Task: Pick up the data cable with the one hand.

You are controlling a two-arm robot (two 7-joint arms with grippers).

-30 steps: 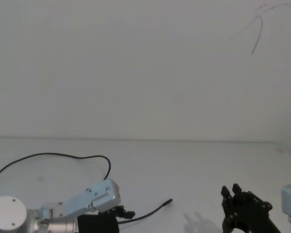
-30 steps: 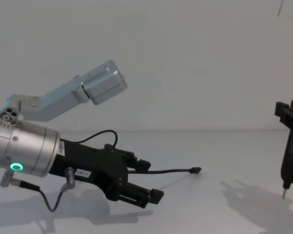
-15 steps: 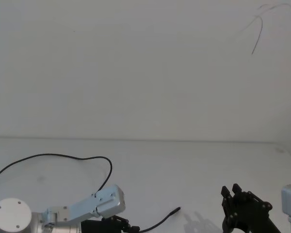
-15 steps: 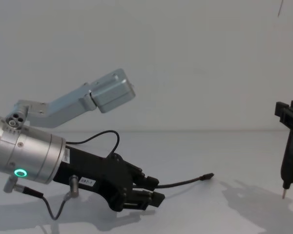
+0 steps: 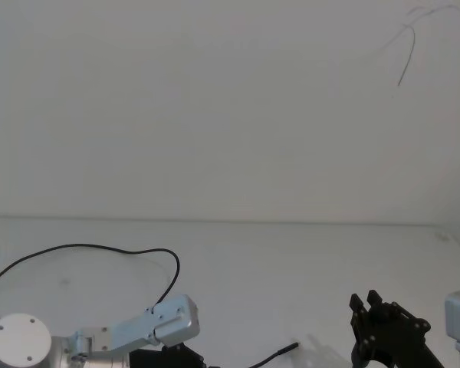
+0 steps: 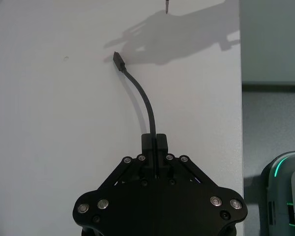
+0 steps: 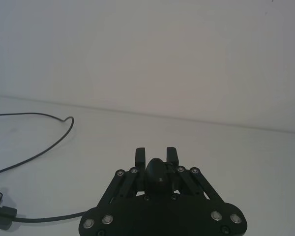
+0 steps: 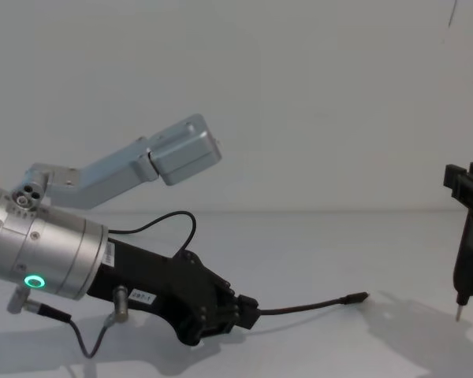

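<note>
The data cable (image 8: 307, 305) loops over the white table (image 8: 339, 236), its far end cut off at the head view's left edge. The left gripper (image 8: 248, 309) is clamped tight on it, with the plug (image 8: 359, 298) jutting forward. The right gripper (image 7: 155, 155) hangs parked at the right.

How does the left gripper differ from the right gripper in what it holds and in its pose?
The left gripper is shut on the cable; the right gripper is shut on a pointed tool. The left gripper slants down, low over the table, with the cable running out sideways; the right gripper's tool hangs upright, tip down. Both are black with two fingers.
</note>
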